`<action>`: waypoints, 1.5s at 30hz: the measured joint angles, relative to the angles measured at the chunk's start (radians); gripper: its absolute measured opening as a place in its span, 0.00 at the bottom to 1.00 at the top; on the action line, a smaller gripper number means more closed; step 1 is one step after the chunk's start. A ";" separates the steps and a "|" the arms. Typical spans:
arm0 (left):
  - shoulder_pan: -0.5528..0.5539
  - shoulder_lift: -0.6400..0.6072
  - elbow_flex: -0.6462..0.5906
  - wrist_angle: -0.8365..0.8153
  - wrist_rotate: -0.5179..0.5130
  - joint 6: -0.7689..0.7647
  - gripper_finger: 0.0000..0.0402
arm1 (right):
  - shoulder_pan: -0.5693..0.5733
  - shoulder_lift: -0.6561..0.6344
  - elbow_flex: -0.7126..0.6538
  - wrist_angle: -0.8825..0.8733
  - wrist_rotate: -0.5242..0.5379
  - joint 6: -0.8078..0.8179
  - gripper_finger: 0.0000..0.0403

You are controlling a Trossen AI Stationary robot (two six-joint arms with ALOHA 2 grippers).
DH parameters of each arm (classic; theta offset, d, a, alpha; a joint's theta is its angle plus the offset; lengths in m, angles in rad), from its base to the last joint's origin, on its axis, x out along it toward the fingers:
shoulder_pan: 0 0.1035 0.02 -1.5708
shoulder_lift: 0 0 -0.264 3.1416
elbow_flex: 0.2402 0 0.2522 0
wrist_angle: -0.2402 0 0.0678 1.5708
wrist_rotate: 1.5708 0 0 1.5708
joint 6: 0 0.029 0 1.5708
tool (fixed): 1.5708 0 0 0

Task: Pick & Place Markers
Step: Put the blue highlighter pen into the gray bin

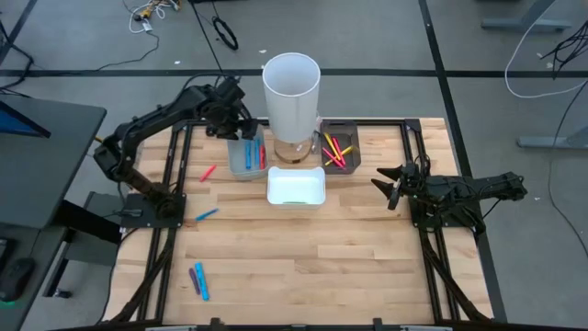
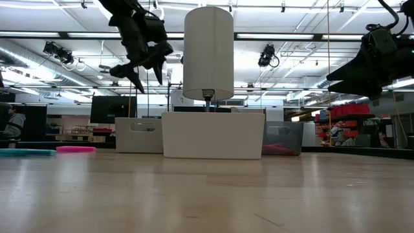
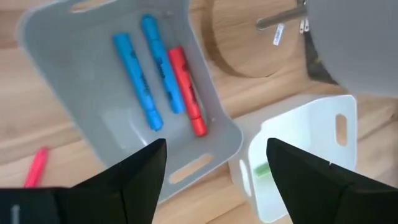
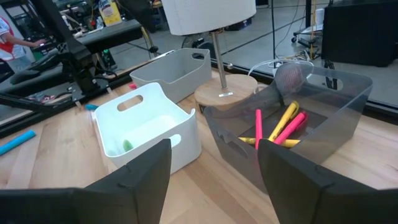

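your left gripper [image 1: 241, 131] hung wide and empty over the grey tray [image 1: 246, 166] holding two blue markers [image 3: 147, 78] and a red one. loose pink marker [image 1: 209, 173] lay at the tray's nine o'clock: you needed to move left and nearer. right gripper [image 1: 386, 187] waited open, empty.

Three trays in a cluster at table's far middle: left tray [image 1: 246, 158] and right tray [image 1: 340, 147] flank the lamp base [image 1: 292, 153]; middle tray [image 1: 296, 188] sits just in front of the base. Three markers [image 3: 158, 79] lie side by side in left tray; several more [image 1: 334, 151] in right tray. Loose markers: one [image 1: 209, 173] left of left tray, one [image 1: 207, 214] nearer, two [image 1: 198, 280] at near left. Left gripper [image 1: 246, 131] over left tray; right gripper [image 1: 393, 187] right of middle tray.
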 joint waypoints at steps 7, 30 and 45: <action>-0.040 -0.065 0.000 -0.156 -0.096 0.007 0.71 | 0.000 0.000 0.000 0.000 0.000 0.000 0.60; -0.298 -0.311 0.000 -0.202 -0.144 0.040 0.71 | 0.000 0.000 0.000 0.000 0.000 0.000 0.60; -0.555 -0.317 0.000 -0.484 -0.085 -0.054 0.71 | 0.000 0.000 0.000 0.000 0.000 0.000 0.60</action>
